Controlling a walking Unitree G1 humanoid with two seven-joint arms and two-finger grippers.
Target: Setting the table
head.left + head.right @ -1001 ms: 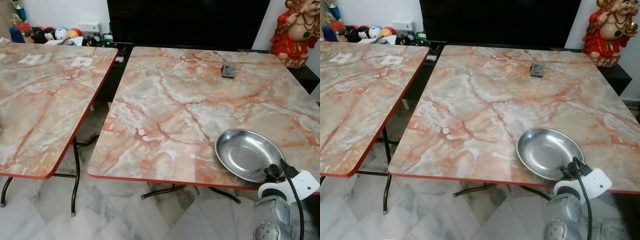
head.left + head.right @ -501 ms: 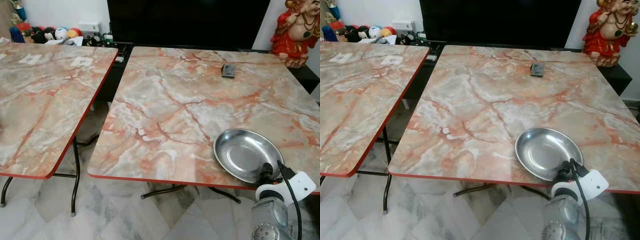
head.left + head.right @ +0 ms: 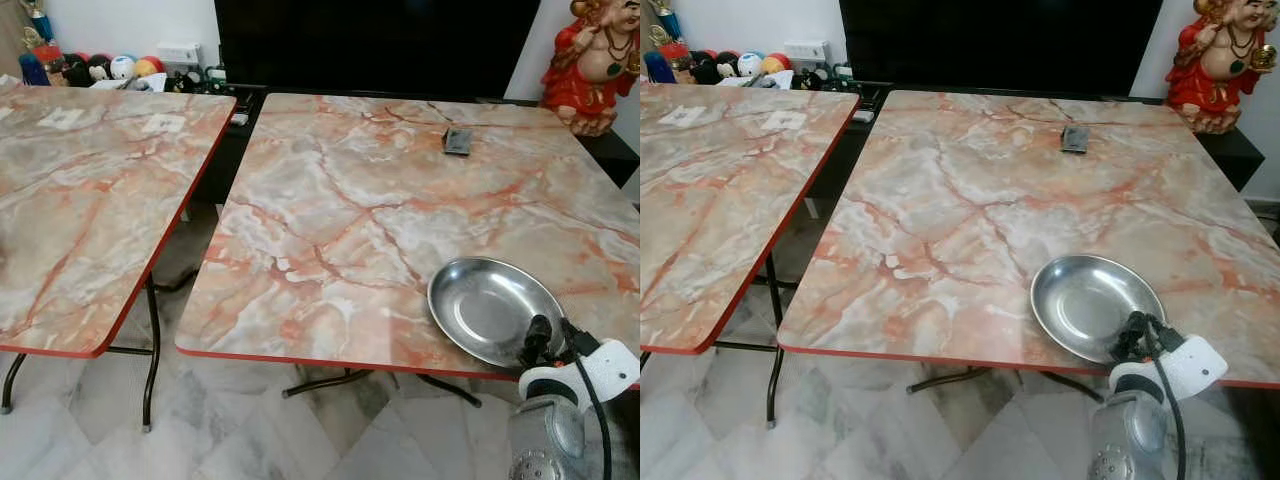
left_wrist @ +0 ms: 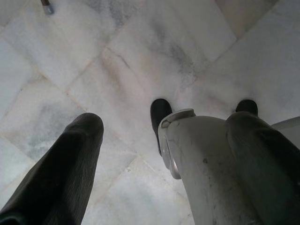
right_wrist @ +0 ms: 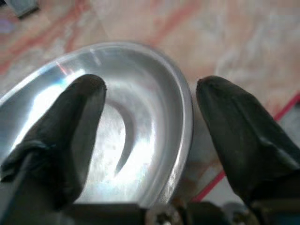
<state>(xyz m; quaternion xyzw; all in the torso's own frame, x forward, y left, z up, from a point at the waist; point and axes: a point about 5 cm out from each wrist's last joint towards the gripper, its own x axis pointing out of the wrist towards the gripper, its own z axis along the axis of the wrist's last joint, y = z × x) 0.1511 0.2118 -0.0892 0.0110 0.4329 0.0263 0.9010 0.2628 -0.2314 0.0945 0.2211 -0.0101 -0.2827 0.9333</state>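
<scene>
Your right gripper had its two black fingers spread apart, straddling the near rim of the steel plate: one finger sat over the inside of the dish and the other outside it, above the marble top. Nothing was pinched between them. The plate lay flat on the right-hand table, at its near right corner, close to the red edge.

Over the last second the plate had slid slightly to the left and then stopped, while your right wrist had drifted a little to the right and back toward you. That reads to me as the plate already set down and let go, with the arm starting to back off. The head cameras catch the fingers only partly behind the wrist housing, so whether a fingertip was still brushing the rim is hard to say.

Your left gripper hung idle by your side, fingers apart, pointing down at the white marble floor and the robot's feet.

For the task, that meant one place was laid and little else: the table carried only a small dark remote-like object near its far edge. The second table to the left held just a few paper slips. More tableware would need fetching next.
</scene>
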